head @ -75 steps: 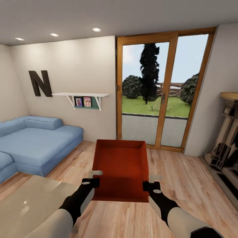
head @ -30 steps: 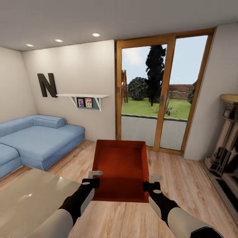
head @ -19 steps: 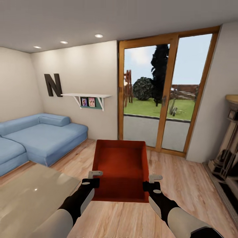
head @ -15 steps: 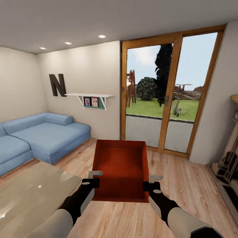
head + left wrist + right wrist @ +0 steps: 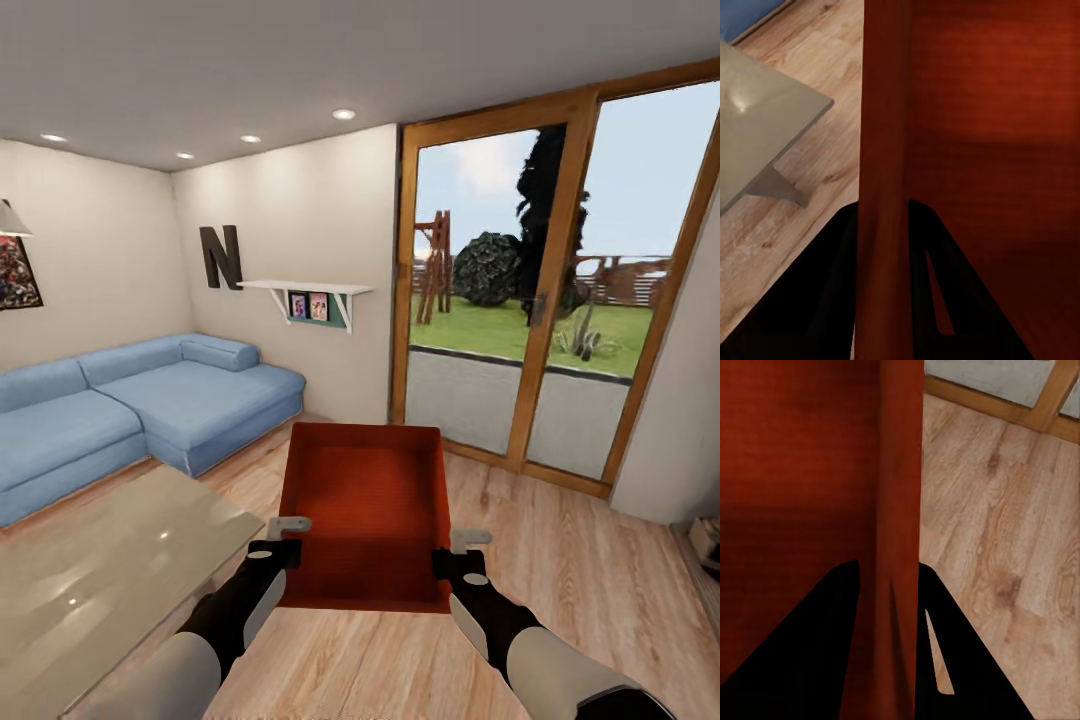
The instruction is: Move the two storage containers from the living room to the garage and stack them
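Room: living room, light wood plank floor (image 5: 560,560), with open boards ahead of the robot and off to its right as far as the glass doors.
Glass doors (image 5: 560,300): wood-framed, on the far wall, lawn and trees beyond.
Sofa (image 5: 130,405): blue, along the left wall, well apart from the bin.
Table (image 5: 90,570): pale glossy top, its near corner just beside the left arm (the tightest edge in the scene).
Bin (image 5: 365,515): orange-red, lidless, held level above the floor in front of the robot, one side wall in each gripper.
Shelf (image 5: 310,295): white, wall-mounted, with small pictures.
Left gripper (image 5: 285,540): clamped across the bin's left wall (image 5: 881,150), one dark finger on each face.
Right gripper (image 5: 455,550): clamped likewise across the right wall (image 5: 900,495).
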